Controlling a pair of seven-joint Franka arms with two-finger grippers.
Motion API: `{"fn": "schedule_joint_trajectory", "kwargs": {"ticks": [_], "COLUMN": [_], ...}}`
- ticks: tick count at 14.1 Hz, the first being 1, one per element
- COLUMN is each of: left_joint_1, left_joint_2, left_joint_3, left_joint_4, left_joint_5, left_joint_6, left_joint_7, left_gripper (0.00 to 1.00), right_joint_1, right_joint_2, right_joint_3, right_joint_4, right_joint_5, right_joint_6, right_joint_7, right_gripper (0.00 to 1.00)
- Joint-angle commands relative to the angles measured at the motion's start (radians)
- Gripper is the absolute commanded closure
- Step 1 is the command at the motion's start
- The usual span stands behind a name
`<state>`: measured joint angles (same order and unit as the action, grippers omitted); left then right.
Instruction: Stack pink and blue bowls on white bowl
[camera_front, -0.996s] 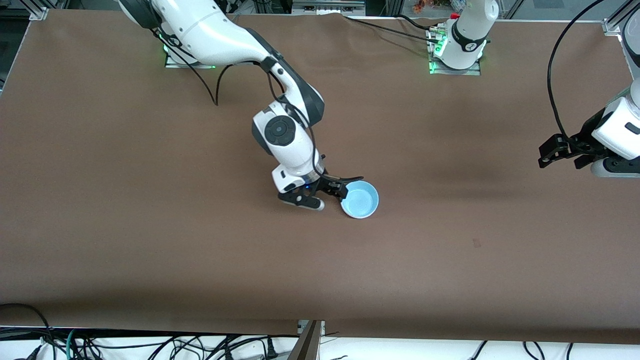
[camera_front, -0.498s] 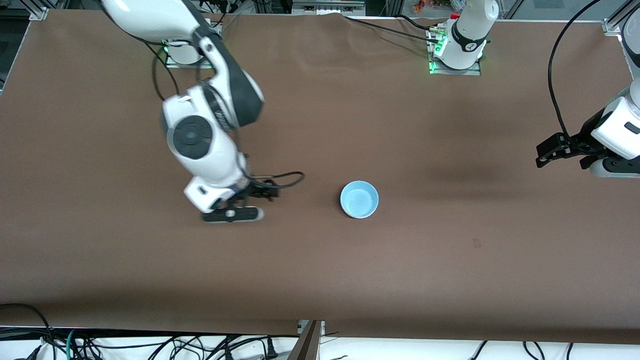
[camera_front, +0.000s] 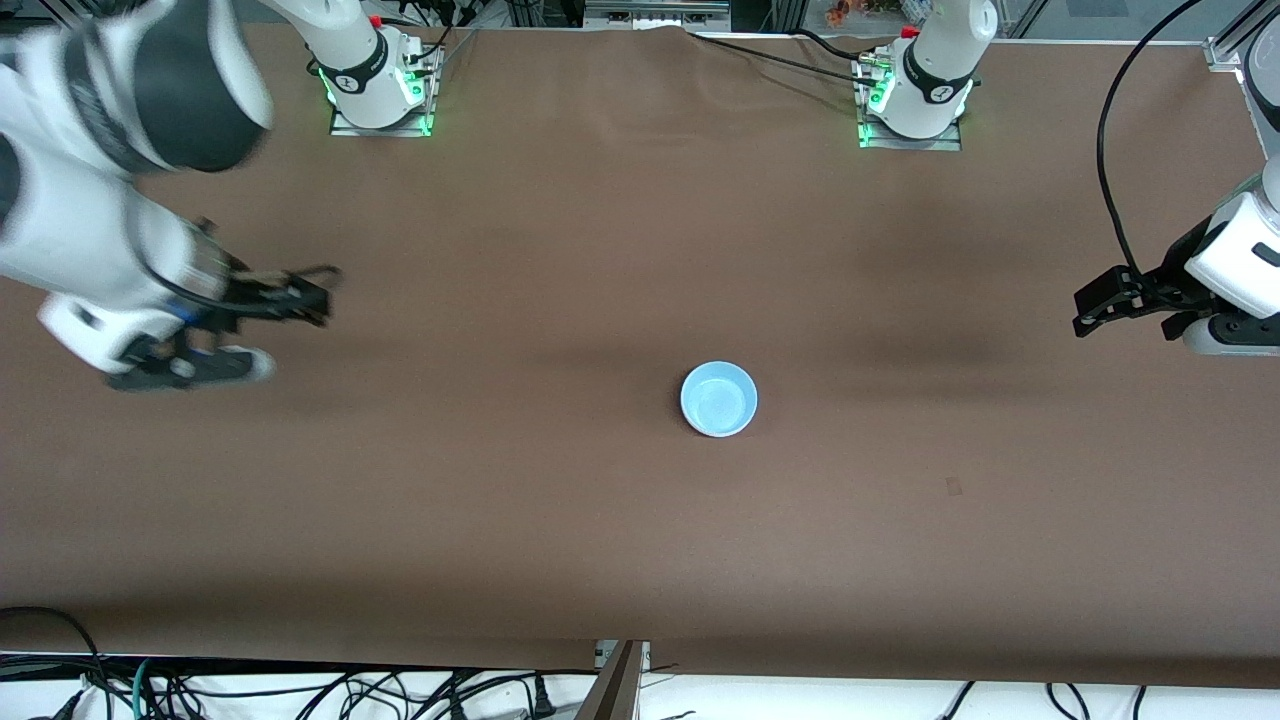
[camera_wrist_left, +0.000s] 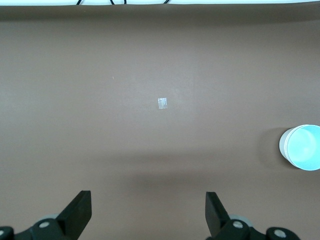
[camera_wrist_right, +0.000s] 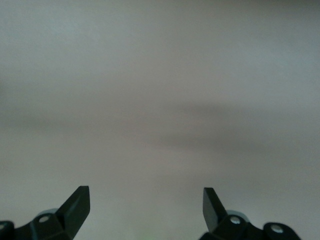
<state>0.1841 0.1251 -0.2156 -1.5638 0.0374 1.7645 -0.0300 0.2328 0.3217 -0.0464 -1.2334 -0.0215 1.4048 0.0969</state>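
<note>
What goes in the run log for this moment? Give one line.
blue bowl: alone mid-table, unheld | right pincer: open, over right arm's end | left pincer: open, waiting over left arm's end

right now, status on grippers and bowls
Right gripper open, empty, over the right arm's end. Left gripper open, waiting. Blue bowl mid-table, topping the stack. Nothing in the way.

The blue bowl looks like smooth plastic with a soft sheen, its inside evenly pale. The table is covered in matt brown sheet, cloth or paper, faintly creased toward twelve o'clock. Both arms have glossy white shells with dark matt joints; the left gripper and right gripper show matt black fingers.
</note>
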Motion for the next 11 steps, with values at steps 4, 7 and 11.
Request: {"fn": "schedule_joint_trajectory", "kwargs": {"ticks": [4,7,11], "left_joint_1": [-0.005,-0.005,0.006], "left_joint_2": [0.014,0.030,0.030], "left_joint_3": [-0.007,-0.007,-0.005], "left_joint_4": [0.031,0.062,0.062], "left_joint_5": [0.007,-0.017,-0.030], "left_joint_6": [-0.002,-0.005,-0.007], "left_joint_7": [0.007,0.007,0.010], "left_gripper": [0.00,0.00,0.00], "right_joint_1": [-0.127,-0.144,-0.150], "right_joint_2": [-0.223,-0.276,-0.306], "right_joint_3": [0.014,0.017,0.017], "right_joint_4": [-0.089,-0.188,-0.234], "right_joint_5": [-0.008,-0.017,-0.014], "right_joint_6": [-0.030,-0.023,-0.046], "right_joint_7": [-0.003,-0.060,-0.114], "right_gripper": [0.00,0.00,0.00]}}
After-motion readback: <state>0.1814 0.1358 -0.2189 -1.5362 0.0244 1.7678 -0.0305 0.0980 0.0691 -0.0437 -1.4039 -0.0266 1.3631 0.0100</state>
